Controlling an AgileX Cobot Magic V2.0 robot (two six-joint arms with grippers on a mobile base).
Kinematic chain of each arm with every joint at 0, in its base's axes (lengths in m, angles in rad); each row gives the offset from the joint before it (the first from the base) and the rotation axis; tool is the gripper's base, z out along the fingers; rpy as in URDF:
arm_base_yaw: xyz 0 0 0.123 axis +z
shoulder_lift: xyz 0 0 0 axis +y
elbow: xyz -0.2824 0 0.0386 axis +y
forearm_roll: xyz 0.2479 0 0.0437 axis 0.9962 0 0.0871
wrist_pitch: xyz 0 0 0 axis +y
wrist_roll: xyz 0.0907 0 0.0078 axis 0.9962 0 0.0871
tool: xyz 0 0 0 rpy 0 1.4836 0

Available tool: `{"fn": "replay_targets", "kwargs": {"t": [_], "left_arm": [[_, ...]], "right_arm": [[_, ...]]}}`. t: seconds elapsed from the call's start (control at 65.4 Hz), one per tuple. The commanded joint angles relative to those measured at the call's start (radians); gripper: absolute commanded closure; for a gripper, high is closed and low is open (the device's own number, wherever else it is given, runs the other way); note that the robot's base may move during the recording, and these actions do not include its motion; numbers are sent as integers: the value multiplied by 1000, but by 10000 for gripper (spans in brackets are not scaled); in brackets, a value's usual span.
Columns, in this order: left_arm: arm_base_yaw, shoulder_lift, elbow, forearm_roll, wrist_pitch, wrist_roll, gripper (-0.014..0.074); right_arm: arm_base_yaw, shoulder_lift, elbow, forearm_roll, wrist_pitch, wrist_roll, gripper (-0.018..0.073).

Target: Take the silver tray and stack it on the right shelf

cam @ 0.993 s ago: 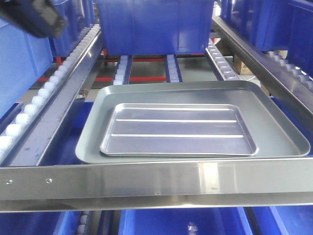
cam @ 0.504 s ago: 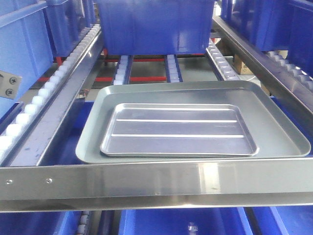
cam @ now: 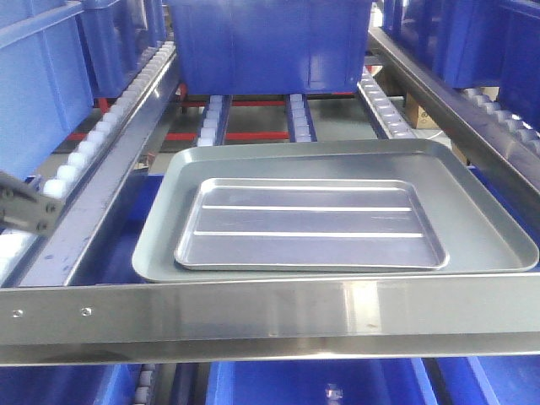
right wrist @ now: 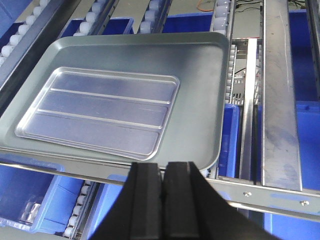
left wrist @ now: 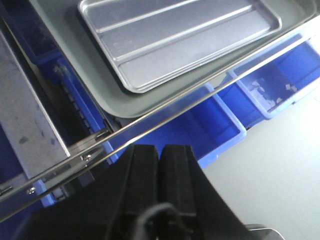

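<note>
The silver tray (cam: 310,224), shiny with two long ridges, lies flat inside a larger dull grey tray (cam: 477,211) on the sloping roller shelf behind its polished front bar (cam: 270,312). The left wrist view has the silver tray (left wrist: 180,40) beyond the bar (left wrist: 165,112), with my left gripper (left wrist: 160,152) shut and empty below and in front of the bar. In the right wrist view my right gripper (right wrist: 163,170) is also shut and empty, just in front of the grey tray's near right corner (right wrist: 205,155); the silver tray (right wrist: 100,110) lies up and to the left.
A big blue bin (cam: 270,42) stands on the rollers behind the trays. White roller rails (cam: 93,135) and steel side rails (cam: 456,110) flank the lane. Blue bins (left wrist: 220,125) sit on the level below. A screwed metal part of an arm (cam: 25,209) shows at the left edge.
The arm part at the left edge of the front view has come down from the top left corner to about mid height. Both trays have stayed put.
</note>
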Motion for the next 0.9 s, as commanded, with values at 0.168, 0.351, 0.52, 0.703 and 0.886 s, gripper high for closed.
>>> {"fn": "replay_targets", "kwargs": {"t": [0.168,0.351,0.52,0.703,0.886], "left_arm": [[0,-37,-29,-308,-140,458,689],[21,-256,27,-485,-102,698,689],[185,-528,154,-485,-91,701,689],[440,-820,296,-485,-100,701,689],[666,-952,421,-511,-208,701,689]], "right_arm": [[-6,3,-31,-19,-90,-13,506],[-6,3,-31,-19,-90,-13,506],[-6,3,-31,-19,-90,-13,506],[-6,3,-31,-19,-90,-13,506],[-6,3,-31,-19,-90,-13,506]]}}
